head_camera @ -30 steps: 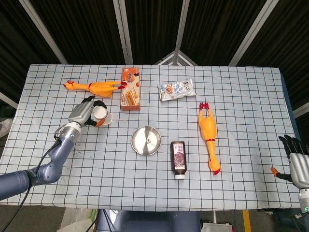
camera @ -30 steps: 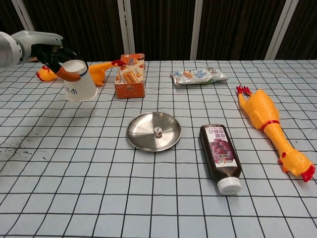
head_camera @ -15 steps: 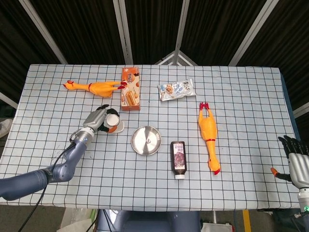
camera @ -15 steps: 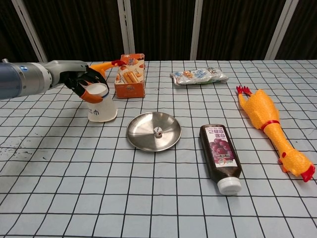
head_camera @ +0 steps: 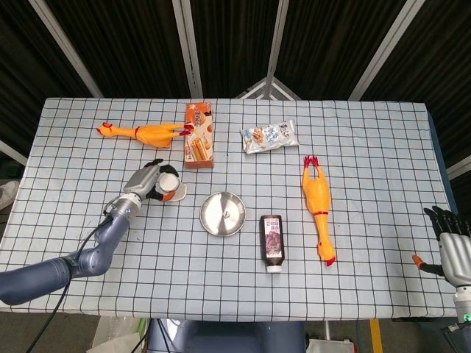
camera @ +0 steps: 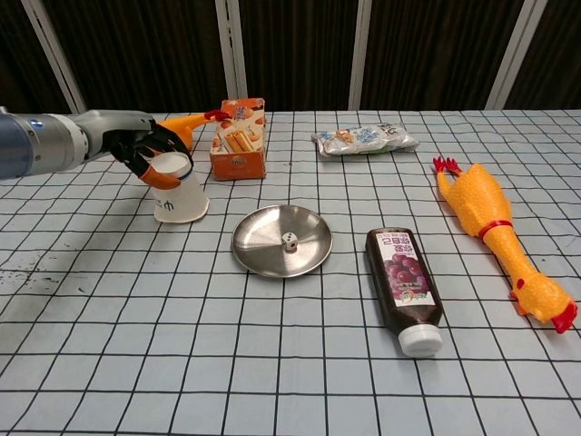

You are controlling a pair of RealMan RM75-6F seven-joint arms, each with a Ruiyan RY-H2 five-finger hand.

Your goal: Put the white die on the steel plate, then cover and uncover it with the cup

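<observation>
The steel plate (camera: 259,238) lies mid-table, and the white die (camera: 289,242) sits on it a little right of centre. Left of the plate, my left hand (camera: 143,151) grips the base of the white paper cup (camera: 181,194), which is mouth down and slightly tilted at the tabletop. In the head view the cup (head_camera: 171,184) and left hand (head_camera: 146,180) are left of the plate (head_camera: 218,209). My right hand (head_camera: 451,246) hangs past the table's right front corner, fingers apart and holding nothing.
An orange snack box (camera: 240,139) and a rubber chicken (camera: 186,124) lie just behind the cup. A brown sauce bottle (camera: 403,284) lies right of the plate. A second rubber chicken (camera: 497,242) is at the far right, and a snack bag (camera: 363,139) at the back.
My left hand carried the cup from the far left down and to the right toward the plate, then drew back slightly left. The die, the plate and the right hand stayed still.
</observation>
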